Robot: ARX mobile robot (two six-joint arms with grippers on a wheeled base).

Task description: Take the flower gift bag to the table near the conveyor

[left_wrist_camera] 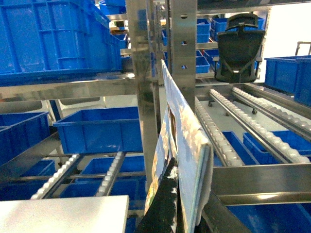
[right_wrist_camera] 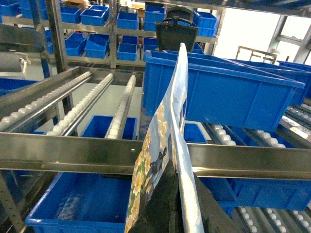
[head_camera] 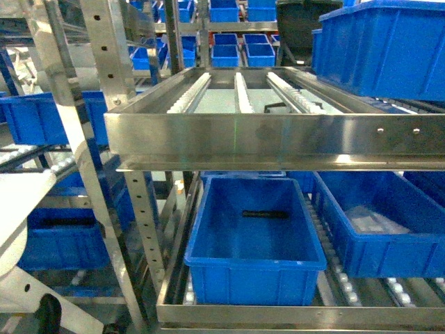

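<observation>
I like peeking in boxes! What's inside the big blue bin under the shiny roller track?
Inside the blue bin, below the roller track, lies one small dark, stick-like object; what it is is unclear. The rest of the floor looks bare, though the near wall hides its front strip.

Head view counts: one conveyor (head_camera: 278, 132) frame at the front, carrying three white roller rows (head_camera: 240, 92) running near to far. Below it, two open blue bins: the centre bin (head_camera: 254, 240) and the right bin (head_camera: 379, 223). One large blue bin (head_camera: 382, 45) upper right on the conveyor. Each wrist view shows one flower gift bag (left_wrist_camera: 182, 145), held edge-on. One white table corner (left_wrist_camera: 63, 213), near left.
</observation>
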